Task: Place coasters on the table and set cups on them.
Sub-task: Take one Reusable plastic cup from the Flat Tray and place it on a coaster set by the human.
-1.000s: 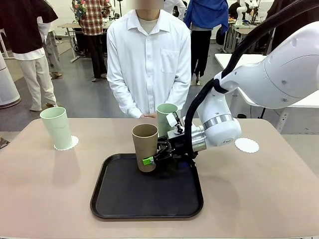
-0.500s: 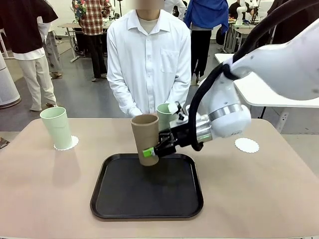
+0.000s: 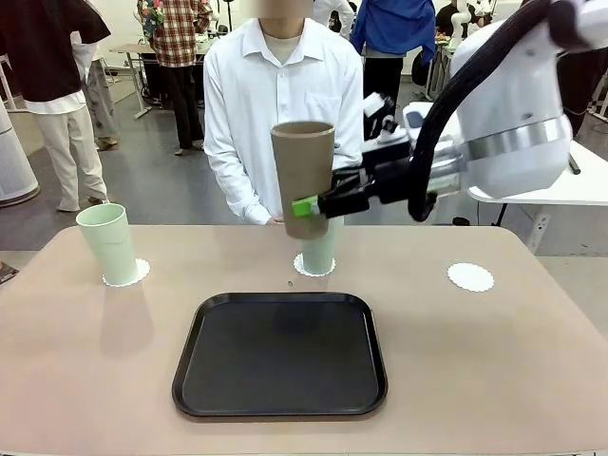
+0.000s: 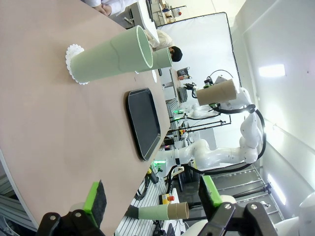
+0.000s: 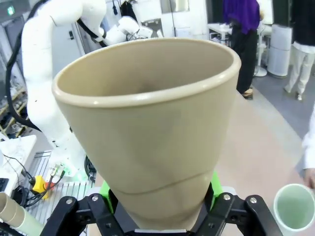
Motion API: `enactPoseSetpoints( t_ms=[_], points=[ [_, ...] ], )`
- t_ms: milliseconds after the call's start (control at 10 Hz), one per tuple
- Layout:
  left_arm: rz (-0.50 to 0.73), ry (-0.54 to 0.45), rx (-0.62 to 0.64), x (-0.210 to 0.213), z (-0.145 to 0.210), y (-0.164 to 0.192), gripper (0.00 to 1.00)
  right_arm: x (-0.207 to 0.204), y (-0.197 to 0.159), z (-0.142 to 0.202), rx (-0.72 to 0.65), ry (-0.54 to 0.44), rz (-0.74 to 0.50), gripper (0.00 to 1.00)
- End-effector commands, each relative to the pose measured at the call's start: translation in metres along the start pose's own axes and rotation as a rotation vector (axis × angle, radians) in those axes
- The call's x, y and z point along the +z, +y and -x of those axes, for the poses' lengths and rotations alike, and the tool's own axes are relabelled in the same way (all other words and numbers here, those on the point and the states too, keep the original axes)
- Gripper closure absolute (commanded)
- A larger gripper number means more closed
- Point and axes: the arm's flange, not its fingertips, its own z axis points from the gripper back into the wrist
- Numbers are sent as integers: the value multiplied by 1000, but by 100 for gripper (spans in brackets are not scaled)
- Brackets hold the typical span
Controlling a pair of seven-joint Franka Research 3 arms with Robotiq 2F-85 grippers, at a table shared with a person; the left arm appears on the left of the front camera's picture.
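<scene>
my right gripper [image 3: 309, 207] squeezes the brown cup [image 3: 303, 177], high over the table's [image 3: 532, 361] far edge. my left gripper [image 4: 150, 201] hangs with jaws apart. green cups [image 3: 108, 244] sit on coasters [image 3: 141, 273] at the far edge.

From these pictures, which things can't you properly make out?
- Front view: the middle green cup is mostly hidden behind the raised tan cup.
- Right wrist view: the right gripper has its pads covered by that cup.
</scene>
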Motion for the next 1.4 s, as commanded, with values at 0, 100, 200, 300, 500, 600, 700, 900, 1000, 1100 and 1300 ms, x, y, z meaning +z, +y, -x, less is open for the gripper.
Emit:
enactPoseSetpoints(
  t_ms=[0, 100, 200, 300, 500, 600, 700, 900, 1000, 1100, 1300],
  points=[
    [-11, -1, 8, 1, 0, -2, 0, 4, 10, 1, 5, 55, 38, 100],
    [-11, -1, 8, 1, 0, -2, 0, 0, 11, 7, -9, 65, 69, 100],
    [-11, -1, 8, 1, 0, -2, 0, 7, 5, -9, 16, 2, 21, 100],
    [-11, -1, 8, 1, 0, -2, 0, 7, 5, -9, 16, 2, 21, 100],
    [-11, -1, 8, 1, 0, -2, 0, 7, 5, -9, 16, 2, 21, 100],
    [-11, -1, 8, 1, 0, -2, 0, 6, 8, -6, 17, 17, 31, 18],
    [-11, -1, 8, 1, 0, -2, 0, 30, -31, 4, 28, -8, 63, 18],
    [-11, -1, 8, 1, 0, -2, 0, 89, -92, 31, -25, -46, 134, 18],
    [-11, -1, 8, 1, 0, -2, 0, 125, -116, 44, -62, -85, 191, 18],
    [-11, -1, 8, 1, 0, -2, 0, 166, -134, 58, -88, -131, 241, 18],
    [-11, -1, 8, 1, 0, -2, 0, 220, -147, 81, -132, -190, 315, 18]
  ],
)
